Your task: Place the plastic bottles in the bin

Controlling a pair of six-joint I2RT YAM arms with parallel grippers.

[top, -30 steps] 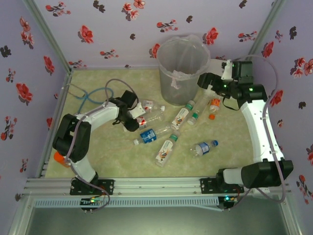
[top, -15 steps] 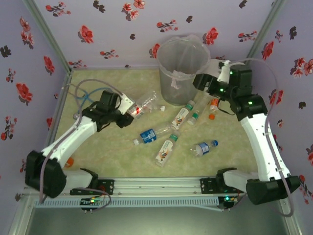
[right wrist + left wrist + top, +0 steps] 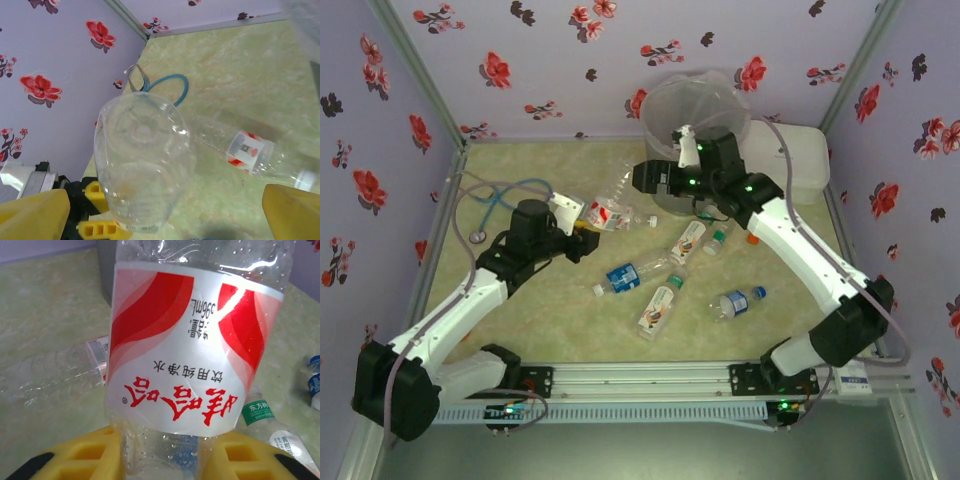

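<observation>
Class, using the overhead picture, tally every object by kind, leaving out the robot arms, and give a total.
Plastic bottles: 8
Bin: 1
Stethoscope: 1
White box: 1
Total: 11

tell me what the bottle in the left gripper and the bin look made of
Held bottle: thin clear plastic, glossy, going by its see-through, crinkled wall with highlights. Its red-white label looks like printed film. Bin: probably translucent grey plastic with a duller finish, since light shows through its wall.
</observation>
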